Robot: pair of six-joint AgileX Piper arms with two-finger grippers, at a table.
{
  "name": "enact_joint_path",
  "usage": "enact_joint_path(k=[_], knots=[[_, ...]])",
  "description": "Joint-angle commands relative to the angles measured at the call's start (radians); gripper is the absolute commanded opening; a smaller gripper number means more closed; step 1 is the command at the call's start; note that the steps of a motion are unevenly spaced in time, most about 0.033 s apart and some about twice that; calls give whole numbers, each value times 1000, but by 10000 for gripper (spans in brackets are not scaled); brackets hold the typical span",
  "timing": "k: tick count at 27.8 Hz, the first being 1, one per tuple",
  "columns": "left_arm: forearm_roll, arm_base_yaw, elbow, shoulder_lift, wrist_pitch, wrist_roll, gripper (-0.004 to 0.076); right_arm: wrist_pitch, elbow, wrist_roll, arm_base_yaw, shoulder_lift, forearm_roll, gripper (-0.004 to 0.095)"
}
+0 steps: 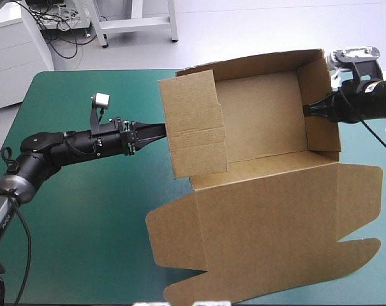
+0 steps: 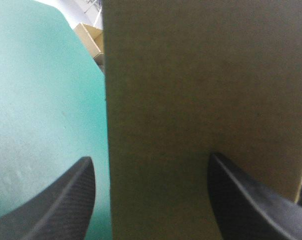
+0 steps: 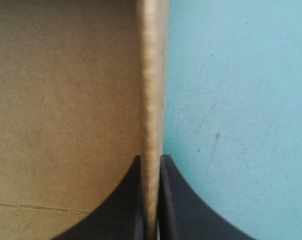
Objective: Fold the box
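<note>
The lid (image 1: 263, 236) sticks out above the teal-green cover (image 1: 84, 210), nearest the robot. Beyond it the box (image 1: 256, 121) stands as an open tray with its walls raised. The left gripper (image 1: 163, 131) is against the box's left wall, fingers spread. The right gripper (image 1: 309, 109) pinches its right wall.

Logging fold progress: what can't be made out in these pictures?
High view: the box's left wall hides the floor under it.
Left wrist view: that wall, between the left end effector's fingers, hides the box's inside.
Right wrist view: the right wall's edge, in the right end effector, is blurred.
</note>
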Motion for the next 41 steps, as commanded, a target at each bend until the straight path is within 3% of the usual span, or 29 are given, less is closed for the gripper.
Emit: enact_joint_path(k=[1,14,25,31,38,41], knots=[[-130,-21,-40,-39,118,15,485,-22,-33,19,21,-35,31,-21],[-131,-37,-81,-43,118,19,515,-122,-33,119,134,-34,-109,-19],[-21,-70,-144,-43,83,-31,513,-176,-33,155,155,-34,-108,-19],[108,-102,-223,-43,-16,-157,512,-205,-33,166,155,-34,-112,-19],[492,-210,-403,-43,-201,-451,512,-216,-33,204,155,-34,-114,-19],[771,-277,-520,-43,-278,-655,507,-220,-33,217,155,-34,-108,-19]])
